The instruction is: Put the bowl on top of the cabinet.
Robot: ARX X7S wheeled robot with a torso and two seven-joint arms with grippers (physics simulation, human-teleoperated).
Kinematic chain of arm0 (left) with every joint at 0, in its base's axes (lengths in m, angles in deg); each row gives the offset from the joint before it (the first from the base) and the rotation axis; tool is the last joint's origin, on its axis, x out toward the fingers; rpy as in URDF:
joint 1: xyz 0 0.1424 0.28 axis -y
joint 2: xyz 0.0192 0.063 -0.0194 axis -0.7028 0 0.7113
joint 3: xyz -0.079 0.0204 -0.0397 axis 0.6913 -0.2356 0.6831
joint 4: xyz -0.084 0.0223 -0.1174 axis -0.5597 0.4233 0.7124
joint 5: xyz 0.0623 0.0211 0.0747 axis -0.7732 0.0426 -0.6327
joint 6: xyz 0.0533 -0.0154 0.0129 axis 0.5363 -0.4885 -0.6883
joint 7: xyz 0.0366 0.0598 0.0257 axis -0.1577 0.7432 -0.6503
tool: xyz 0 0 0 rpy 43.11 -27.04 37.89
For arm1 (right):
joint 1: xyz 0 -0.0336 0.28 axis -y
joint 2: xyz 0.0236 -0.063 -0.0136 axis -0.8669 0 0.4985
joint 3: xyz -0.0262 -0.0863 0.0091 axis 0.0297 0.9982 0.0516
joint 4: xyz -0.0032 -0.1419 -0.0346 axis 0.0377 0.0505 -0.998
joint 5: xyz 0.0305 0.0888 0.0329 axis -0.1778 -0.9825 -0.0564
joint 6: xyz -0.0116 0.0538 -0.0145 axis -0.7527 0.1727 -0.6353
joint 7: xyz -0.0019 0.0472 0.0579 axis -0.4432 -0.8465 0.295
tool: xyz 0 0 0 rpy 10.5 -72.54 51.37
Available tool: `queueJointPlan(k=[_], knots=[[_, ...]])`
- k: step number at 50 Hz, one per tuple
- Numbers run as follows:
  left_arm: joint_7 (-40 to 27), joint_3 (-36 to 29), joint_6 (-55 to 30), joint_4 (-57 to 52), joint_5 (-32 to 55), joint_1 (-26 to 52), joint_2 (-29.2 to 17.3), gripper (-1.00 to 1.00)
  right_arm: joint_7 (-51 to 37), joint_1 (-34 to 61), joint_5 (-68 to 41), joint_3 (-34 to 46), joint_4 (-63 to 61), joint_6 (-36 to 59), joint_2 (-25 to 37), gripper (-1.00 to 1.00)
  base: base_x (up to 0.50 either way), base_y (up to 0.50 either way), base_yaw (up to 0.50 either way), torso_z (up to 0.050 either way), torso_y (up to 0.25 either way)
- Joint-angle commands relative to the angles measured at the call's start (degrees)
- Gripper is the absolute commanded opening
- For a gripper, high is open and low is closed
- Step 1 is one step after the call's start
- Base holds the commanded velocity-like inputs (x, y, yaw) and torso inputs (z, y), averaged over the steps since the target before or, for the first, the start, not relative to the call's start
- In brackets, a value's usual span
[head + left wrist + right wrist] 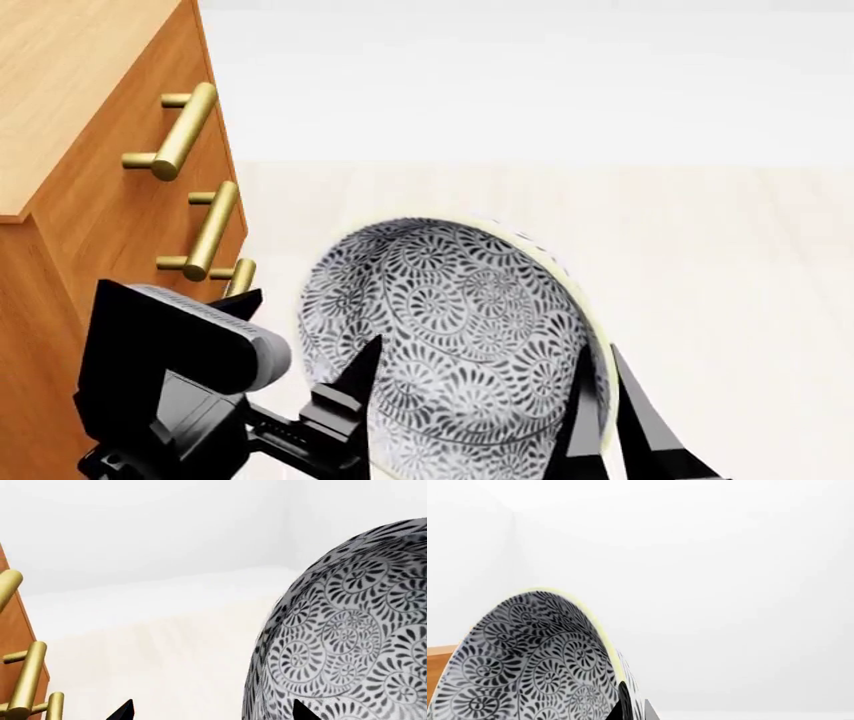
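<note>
**Bowl held on its side, below the cabinet top**

The right gripper (603,405) has its fingers closed over the pale rim of the bowl (447,330), one inside, one outside. The left gripper (358,385) is spread wide, one finger beside the bowl wall, holding nothing. The bowl is tilted, off the floor, at 3 o'clock from the cabinet (94,170). It looks like stiff, smooth, breakable ceramic, so a rim grip may slip. At 12 o'clock there is open room; the brass handles (180,130) stick out nearby.
</note>
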State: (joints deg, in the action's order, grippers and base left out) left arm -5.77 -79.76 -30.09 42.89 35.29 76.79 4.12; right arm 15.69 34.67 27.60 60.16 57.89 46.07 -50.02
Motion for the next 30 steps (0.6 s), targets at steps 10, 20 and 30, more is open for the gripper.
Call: queueJointPlan(k=[10, 20, 30], knots=[[-0.85, -0.69, 3.34, 1.68, -3.47, -1.02, -0.8, -1.0, 0.96, -0.33, 0.68, -1.26, -0.56, -0.69, -0.35, -1.0, 0.0, 0.0, 0.0, 0.0, 0.001], [-1.11, -0.99, 3.34, 1.06, -3.0, -1.06, -1.26, -1.0, 0.92, 0.04, 0.83, -1.06, -0.58, -0.17, -0.53, -1.0, 0.0, 0.0, 0.0, 0.0, 0.0], [-1.53, -0.78, 3.28, 0.79, -2.36, -0.98, -1.44, -1.0, 0.78, 0.24, 0.8, -1.04, -0.8, 0.28, -0.5, -1.0, 0.0, 0.0, 0.0, 0.0, 0.0]])
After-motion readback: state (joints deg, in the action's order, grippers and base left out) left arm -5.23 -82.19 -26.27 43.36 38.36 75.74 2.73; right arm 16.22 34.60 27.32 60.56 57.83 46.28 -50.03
